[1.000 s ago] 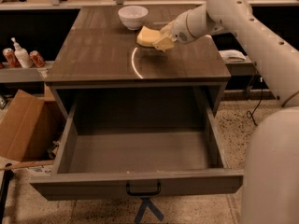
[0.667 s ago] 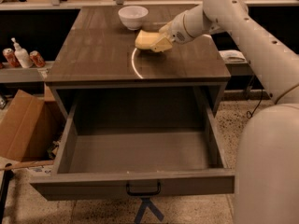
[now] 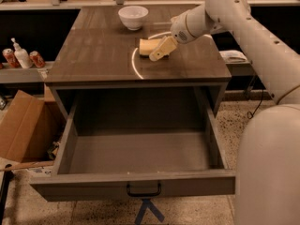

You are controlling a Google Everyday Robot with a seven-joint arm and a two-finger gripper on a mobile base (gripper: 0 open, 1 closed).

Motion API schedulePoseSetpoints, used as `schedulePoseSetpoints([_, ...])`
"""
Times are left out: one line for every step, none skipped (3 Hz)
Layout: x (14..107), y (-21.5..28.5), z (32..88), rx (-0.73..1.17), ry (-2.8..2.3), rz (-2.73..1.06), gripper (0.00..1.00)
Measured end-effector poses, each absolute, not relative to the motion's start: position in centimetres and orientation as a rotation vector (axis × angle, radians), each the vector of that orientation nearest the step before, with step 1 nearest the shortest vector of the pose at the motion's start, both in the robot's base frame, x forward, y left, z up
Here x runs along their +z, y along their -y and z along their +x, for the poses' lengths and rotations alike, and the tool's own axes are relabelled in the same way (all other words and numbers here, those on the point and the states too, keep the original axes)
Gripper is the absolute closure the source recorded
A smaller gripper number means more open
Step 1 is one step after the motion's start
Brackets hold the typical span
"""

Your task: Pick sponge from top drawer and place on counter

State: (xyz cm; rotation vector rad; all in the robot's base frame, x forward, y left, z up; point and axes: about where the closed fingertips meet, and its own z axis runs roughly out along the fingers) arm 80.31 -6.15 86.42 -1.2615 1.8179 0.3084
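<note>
Seemingly resting on the counter [image 3: 93, 55], the sponge [image 3: 147, 46] touches the pincer [image 3: 157, 53]; its grip I cannot tell.

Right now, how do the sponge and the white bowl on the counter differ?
The sponge is pale yellow and blocky; the bowl is white and round. The sponge lies mid-counter with the gripper at one end; the bowl stands alone near the back edge. Both sit on the counter, outside the open top drawer.

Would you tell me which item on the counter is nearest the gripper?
The yellow sponge, right beside the gripper above the counter; the white bowl sits farther back.
</note>
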Motion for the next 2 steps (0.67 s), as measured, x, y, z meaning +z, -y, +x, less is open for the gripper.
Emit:
schedulePoseSetpoints([87.9, 9.3, 78.5, 0.284, -1.789, -1.176, 0.0])
schedulePoseSetpoints([89.4, 12.8, 75.1, 0.285, -1.708, -1.06, 0.0])
